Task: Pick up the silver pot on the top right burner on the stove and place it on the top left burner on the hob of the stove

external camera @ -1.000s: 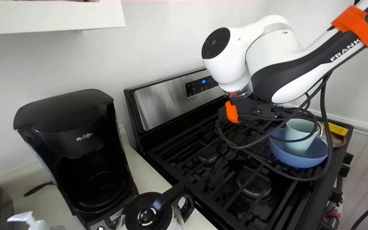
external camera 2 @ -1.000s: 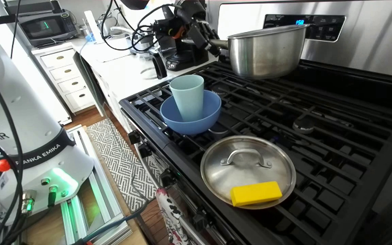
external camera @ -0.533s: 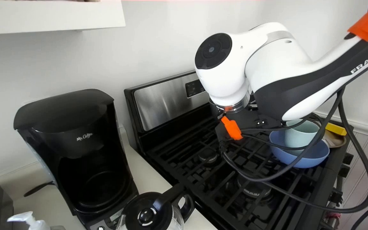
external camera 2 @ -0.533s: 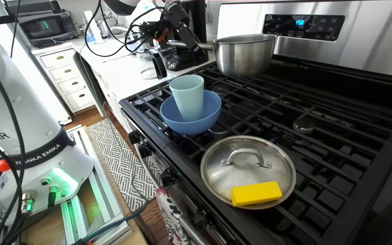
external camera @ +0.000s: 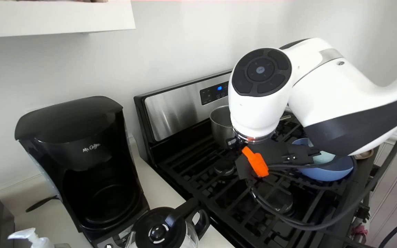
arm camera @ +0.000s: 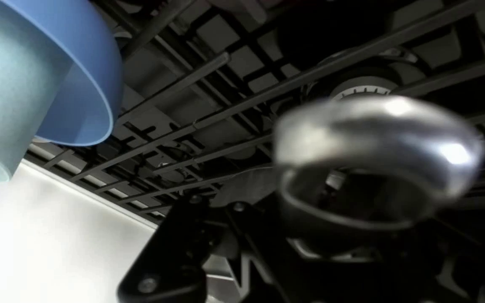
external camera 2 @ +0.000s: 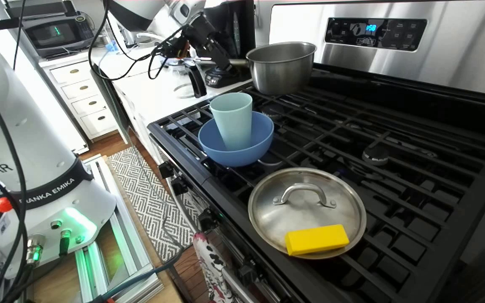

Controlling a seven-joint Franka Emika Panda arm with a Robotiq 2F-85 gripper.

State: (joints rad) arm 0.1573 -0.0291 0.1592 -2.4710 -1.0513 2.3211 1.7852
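Note:
The silver pot is over the back left of the stove, close to its back panel. In an exterior view the pot shows partly behind the arm. My gripper is shut on the pot's handle; its fingertips are dark and partly hidden. In the wrist view the handle's shiny looped end is large and blurred. The top left burner shows in front of the pot. I cannot tell whether the pot's base touches the grate. The top right burner has nothing on it.
A blue bowl with a pale blue cup stands at the front middle of the stove. A steel lid with a yellow block lies at the front right. A coffee maker and carafe stand left of the stove.
The pot has moved left across the stove, held by its handle, and has come down. It was tilted and now looks closer to level. The arm has moved left with it.

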